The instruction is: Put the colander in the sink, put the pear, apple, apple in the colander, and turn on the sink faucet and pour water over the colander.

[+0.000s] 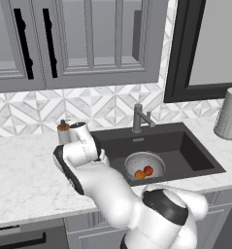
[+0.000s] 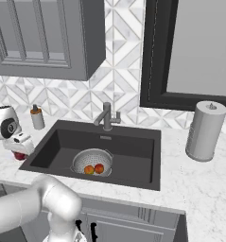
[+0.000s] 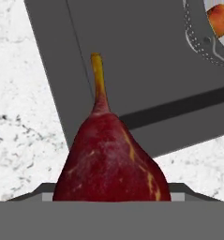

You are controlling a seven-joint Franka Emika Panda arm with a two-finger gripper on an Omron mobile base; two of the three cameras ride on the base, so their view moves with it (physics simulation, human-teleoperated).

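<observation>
Soap dispenser (image 1: 63,131) on marble counter (image 1: 25,175), paper towel roll (image 2: 205,131) right

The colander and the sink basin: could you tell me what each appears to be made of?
The colander looks like brushed silver-grey metal: pale sheen, fine rows of perforations. The sink looks like matte charcoal composite or stone, dark, even and without shine, though a rendering leaves that open.

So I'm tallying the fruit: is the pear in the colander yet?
Not yet. The pear is at the hand, over the counter left of the sink; the colander holds two apples.
</observation>
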